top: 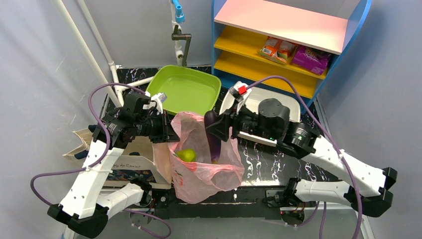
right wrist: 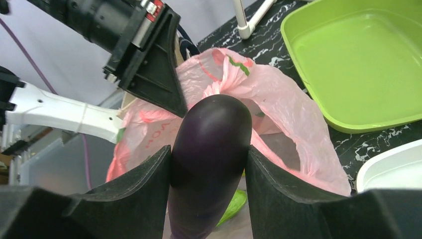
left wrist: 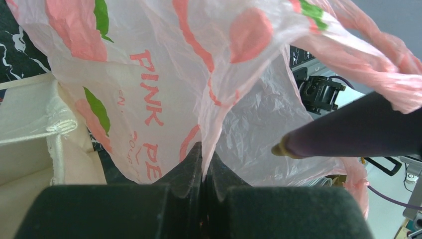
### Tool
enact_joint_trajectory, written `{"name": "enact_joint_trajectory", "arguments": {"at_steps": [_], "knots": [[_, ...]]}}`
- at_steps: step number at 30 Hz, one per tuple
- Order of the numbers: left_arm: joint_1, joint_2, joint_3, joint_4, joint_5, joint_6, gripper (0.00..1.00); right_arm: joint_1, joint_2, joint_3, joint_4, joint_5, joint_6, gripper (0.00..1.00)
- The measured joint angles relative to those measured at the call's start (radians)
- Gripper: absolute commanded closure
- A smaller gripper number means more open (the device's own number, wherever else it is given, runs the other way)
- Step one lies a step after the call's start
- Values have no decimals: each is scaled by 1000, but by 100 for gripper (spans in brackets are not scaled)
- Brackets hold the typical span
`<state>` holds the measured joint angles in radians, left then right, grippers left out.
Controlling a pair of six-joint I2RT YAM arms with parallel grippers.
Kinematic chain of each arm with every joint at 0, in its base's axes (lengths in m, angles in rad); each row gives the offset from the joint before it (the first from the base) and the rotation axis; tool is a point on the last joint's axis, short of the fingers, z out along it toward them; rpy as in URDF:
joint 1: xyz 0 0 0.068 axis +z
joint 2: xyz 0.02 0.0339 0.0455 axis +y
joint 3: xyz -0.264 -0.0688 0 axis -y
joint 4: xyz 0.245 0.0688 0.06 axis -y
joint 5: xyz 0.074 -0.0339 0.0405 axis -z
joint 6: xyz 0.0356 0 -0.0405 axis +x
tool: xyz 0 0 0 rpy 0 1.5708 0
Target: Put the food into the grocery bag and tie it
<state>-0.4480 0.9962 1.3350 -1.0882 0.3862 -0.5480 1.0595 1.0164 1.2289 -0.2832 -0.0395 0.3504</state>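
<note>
Evidently my right gripper (right wrist: 208, 152) pinched the slick-looking eggplant (right wrist: 211, 124), lower centre; my left gripper (left wrist: 203, 152) clamped the flimsy grocery bag (left wrist: 149, 74)

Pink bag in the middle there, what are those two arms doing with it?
They are packing groceries. The left gripper is pinched shut on the rim of the pink bag, holding its mouth up and open. The right gripper grips a dark-purple eggplant and holds it tip-down at the opening. A yellow-green pear lies inside the bag. The bag is not yet tied.
</note>
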Motion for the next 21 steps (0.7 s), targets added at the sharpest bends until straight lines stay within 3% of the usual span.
{"name": "enact_joint_trajectory", "arguments": {"at_steps": [6, 8, 12, 21], "knots": [[0, -3, 0, -14, -2, 1, 100, 39, 91, 45, -2, 10, -45, 38], [0, -3, 0, -16, -3, 1, 100, 45, 114, 77, -4, 3, -60, 28], [0, -3, -1, -16, -4, 2, 100, 58, 139, 126, -8, -19, -78, 22], [0, -2, -3, -14, -5, 2, 100, 69, 163, 195, -68, -47, -101, 17]]}}
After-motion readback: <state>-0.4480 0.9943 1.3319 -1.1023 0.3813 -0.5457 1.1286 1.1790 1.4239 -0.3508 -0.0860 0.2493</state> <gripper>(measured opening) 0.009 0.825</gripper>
